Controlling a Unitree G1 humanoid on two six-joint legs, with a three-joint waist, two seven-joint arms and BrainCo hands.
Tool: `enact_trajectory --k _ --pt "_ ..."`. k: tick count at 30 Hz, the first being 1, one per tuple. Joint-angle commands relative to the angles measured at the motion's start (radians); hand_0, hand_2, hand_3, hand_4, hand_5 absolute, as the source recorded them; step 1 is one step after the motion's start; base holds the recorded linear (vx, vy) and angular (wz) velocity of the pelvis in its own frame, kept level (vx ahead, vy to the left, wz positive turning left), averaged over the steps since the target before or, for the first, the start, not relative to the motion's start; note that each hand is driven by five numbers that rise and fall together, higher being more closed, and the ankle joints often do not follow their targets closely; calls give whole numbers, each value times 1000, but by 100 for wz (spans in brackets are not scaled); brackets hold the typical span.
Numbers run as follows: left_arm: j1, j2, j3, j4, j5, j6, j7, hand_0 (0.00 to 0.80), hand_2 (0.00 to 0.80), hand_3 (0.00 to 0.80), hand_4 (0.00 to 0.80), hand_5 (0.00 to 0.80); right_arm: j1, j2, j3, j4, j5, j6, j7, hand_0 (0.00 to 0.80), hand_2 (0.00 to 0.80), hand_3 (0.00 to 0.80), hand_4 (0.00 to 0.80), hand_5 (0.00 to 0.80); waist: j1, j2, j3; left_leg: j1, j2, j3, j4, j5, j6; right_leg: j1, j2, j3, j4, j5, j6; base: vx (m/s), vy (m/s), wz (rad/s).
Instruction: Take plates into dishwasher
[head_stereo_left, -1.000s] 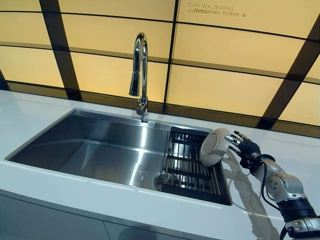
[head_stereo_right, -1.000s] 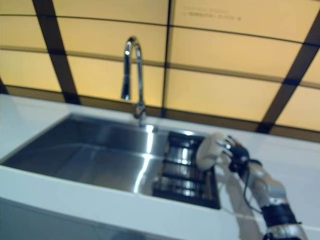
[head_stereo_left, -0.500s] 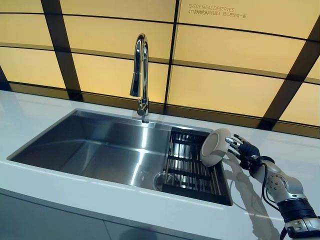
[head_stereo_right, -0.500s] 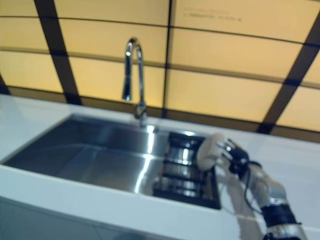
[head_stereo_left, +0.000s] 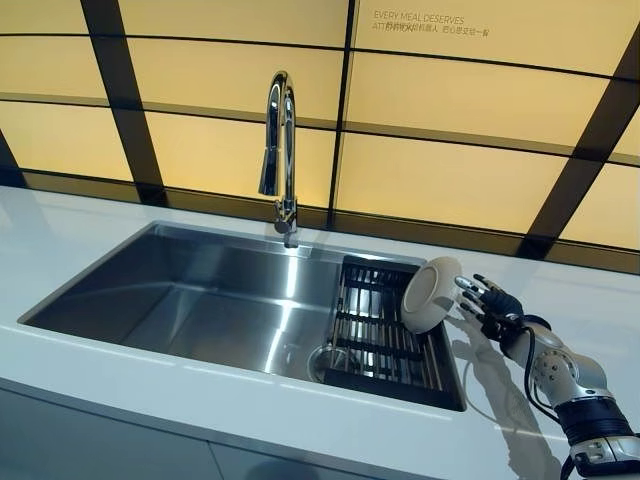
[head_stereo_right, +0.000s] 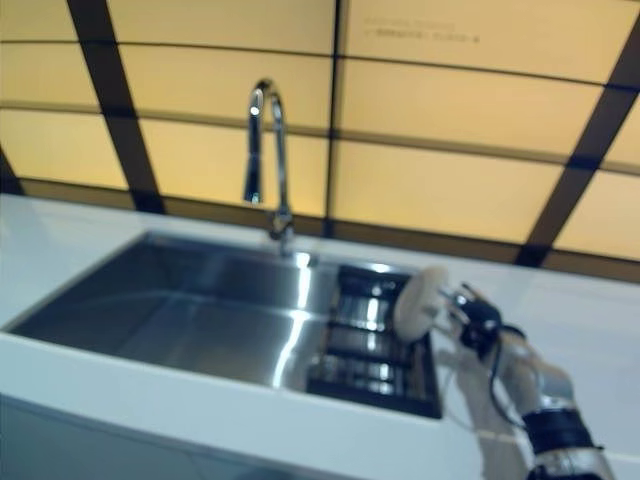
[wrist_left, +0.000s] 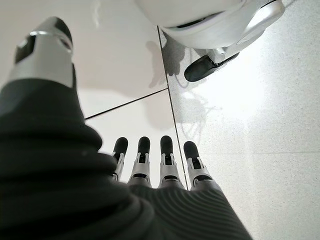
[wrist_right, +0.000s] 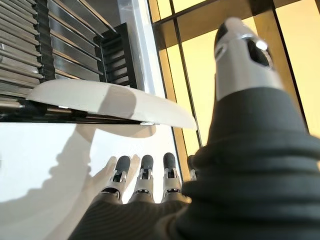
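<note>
The plate (head_stereo_left: 430, 294) stands on edge at the right rim of the sink (head_stereo_left: 190, 300), leaning on the black rack (head_stereo_left: 380, 335), its face turned toward the right robot hand (head_stereo_left: 487, 303). That robot hand is just beside it, fingers straight and spread, holding nothing. The left robot hand (wrist_left: 160, 165) hangs low, fingers straight and empty, far from the bench (head_stereo_left: 600, 310).

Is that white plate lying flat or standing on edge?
On edge: the plate stands tilted at the drying rack's right side, beside the open robot hand.
</note>
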Motion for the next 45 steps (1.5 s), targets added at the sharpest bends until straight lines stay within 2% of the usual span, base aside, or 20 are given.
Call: enact_trajectory --k 1,22,45 --pt "-72 8 -46 33 -29 -26 7 0 0 0 0 0 -120 -47 -15 52 46 -3 33 0 0 0 0 0 67 13 17 84 50 17 11 -69 -32 -18 5 -21 2 49 -9 0 0 0" --pt "-70 21 -47 22 -11 -24 -4 0 0 0 0 0 -131 -52 60 47 -17 79 240 0 0 0 0 0 81 5 25 81 46 6 11 -65 -29 -11 7 -27 2 46 -12 0 0 0" --pt "-74 19 -65 40 -12 -35 0 0 0 0 0 0 -218 -65 101 129 -8 121 241 0 0 0 0 0 98 5 26 80 47 -2 9 -60 -31 -5 13 -29 2 41 -18 -1 1 2"
